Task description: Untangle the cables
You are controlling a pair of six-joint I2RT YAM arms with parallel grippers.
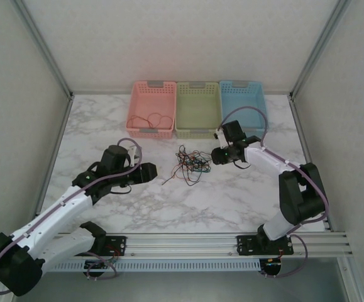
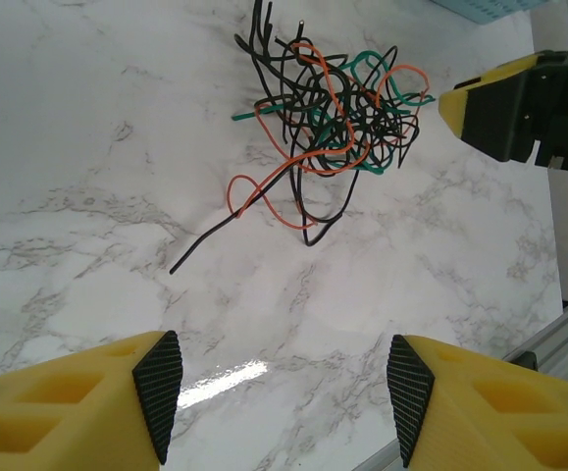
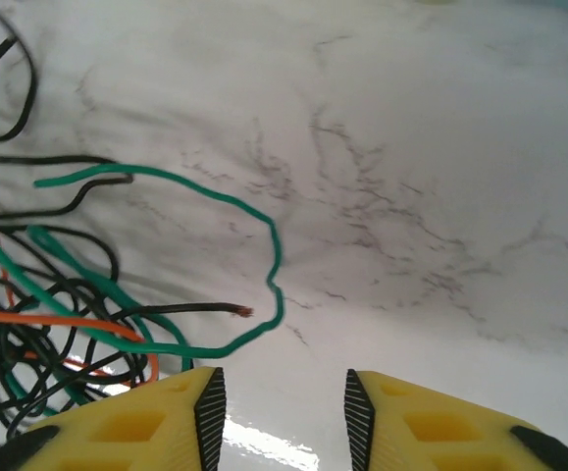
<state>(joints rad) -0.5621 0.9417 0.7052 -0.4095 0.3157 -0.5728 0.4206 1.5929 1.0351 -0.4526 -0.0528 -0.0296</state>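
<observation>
The cables (image 1: 191,163) lie in one loose knot of black, green and red strands near the middle of the marble table (image 1: 232,201), flat on its surface and apart from the three baskets at its 12 o'clock edge. The pink basket (image 1: 150,133) stands at about 11 o'clock from the knot, the green basket (image 1: 197,134) straight at 12 and the blue basket (image 1: 242,84) at about 1 o'clock, the three side by side. A red wire (image 1: 151,119) lies looped on the floor of the pink basket. The left gripper (image 1: 149,172) sits at 9 o'clock of the knot, near it but not touching. In the left wrist view its jaws stand wide apart and released, with bare marble between them, the tangle at 12 o'clock ahead, and one black strand (image 2: 200,247) trailing out toward 7 o'clock. The right gripper (image 1: 216,156) is low at 3 o'clock of the knot, just beside its outer loops. In the right wrist view its jaws are parted by a narrower gap and hold nothing. A green strand (image 3: 264,226) curves across the table just ahead of the tips, and the bulk of the tangle lies at 9 o'clock of them.
</observation>
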